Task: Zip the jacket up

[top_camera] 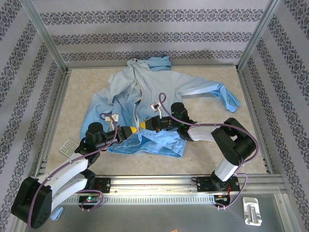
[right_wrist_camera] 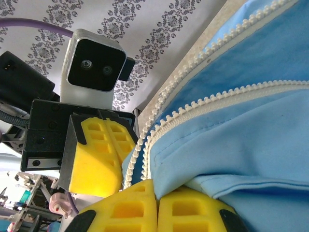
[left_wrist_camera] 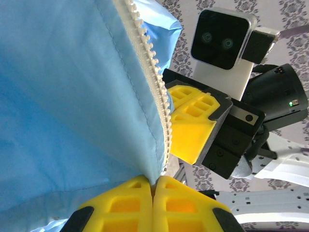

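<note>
The jacket (top_camera: 145, 87) lies spread on the surface (top_camera: 217, 154), its hem pinched beside the zipper (left_wrist_camera: 157, 96) by the left tool (left_wrist_camera: 153, 182) and the right tool (right_wrist_camera: 155, 187), both clamped on fabric. The zipper is best held taut, its edges aligned.

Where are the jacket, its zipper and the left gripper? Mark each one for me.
jacket (top_camera: 203, 89): top view, on the outstretched sleeve.
zipper (left_wrist_camera: 155, 77): left wrist view, on the white teeth.
left gripper (left_wrist_camera: 153, 188): left wrist view, where its yellow fingertips meet.

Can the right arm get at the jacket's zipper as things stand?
Likely yes: the right gripper is shut on the jacket edge right beside the zipper, with nothing between them.
</note>
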Robot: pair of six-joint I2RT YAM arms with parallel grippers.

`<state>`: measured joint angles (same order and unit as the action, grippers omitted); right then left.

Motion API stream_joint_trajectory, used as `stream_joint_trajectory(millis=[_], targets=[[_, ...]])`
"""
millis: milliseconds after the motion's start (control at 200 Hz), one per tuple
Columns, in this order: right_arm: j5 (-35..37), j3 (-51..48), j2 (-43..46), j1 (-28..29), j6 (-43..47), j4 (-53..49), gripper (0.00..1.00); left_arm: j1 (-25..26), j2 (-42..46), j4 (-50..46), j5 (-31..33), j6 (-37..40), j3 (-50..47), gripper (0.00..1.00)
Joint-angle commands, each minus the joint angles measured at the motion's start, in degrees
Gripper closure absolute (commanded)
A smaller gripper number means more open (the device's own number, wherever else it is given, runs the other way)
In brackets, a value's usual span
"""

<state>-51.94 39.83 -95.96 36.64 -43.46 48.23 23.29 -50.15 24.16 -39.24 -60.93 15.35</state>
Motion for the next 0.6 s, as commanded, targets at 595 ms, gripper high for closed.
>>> stream_joint_trajectory(millis=[595], targets=[[9.7, -4.6, 0.0, 2.7, -3.5, 4.6, 0.74, 6.8, -2.3, -45.8, 6.9, 19.1, 16.1, 1.0]])
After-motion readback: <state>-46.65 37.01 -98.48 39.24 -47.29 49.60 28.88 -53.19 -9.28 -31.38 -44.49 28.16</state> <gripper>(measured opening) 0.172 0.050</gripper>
